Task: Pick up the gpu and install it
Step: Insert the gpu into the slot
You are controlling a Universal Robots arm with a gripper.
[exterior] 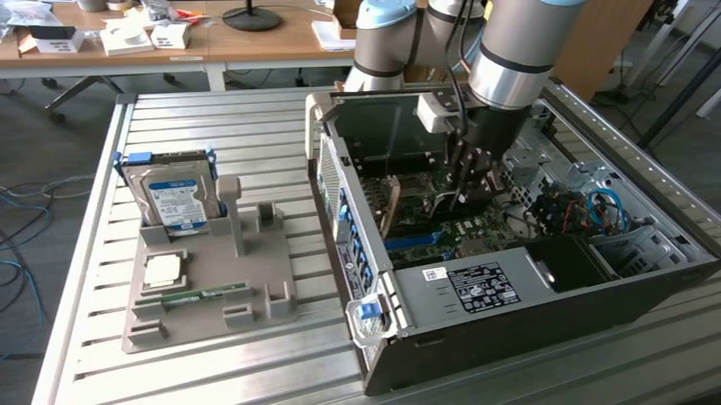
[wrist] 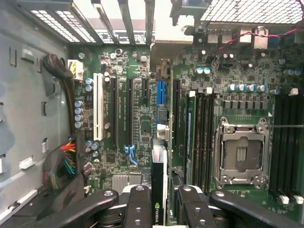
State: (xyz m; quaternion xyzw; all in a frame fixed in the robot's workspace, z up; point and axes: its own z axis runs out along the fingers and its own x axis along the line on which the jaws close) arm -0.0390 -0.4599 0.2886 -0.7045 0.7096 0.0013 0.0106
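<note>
The open computer case [exterior: 631, 283] lies on its side on the slatted table, and my gripper [exterior: 465, 187] reaches down into it over the motherboard [exterior: 451, 224]. In the wrist view my gripper [wrist: 159, 211] is shut on the gpu [wrist: 160, 185]. The card is seen edge-on, with a green logo on its black cooler between my fingers [wrist: 137, 209]. It hangs above the board in line with the blue slot [wrist: 160, 92], between the black expansion slots [wrist: 129, 114] and the memory slots [wrist: 202, 137]. I cannot tell whether its lower edge touches a slot.
A bare processor socket [wrist: 242, 152] sits beside the memory slots. Bundled cables [wrist: 66, 161] run along the case wall. On the exterior view's left, a grey holder [exterior: 259, 270] carries a silver hard drive [exterior: 175, 198], a processor chip [exterior: 164, 270] and a memory stick [exterior: 203, 295].
</note>
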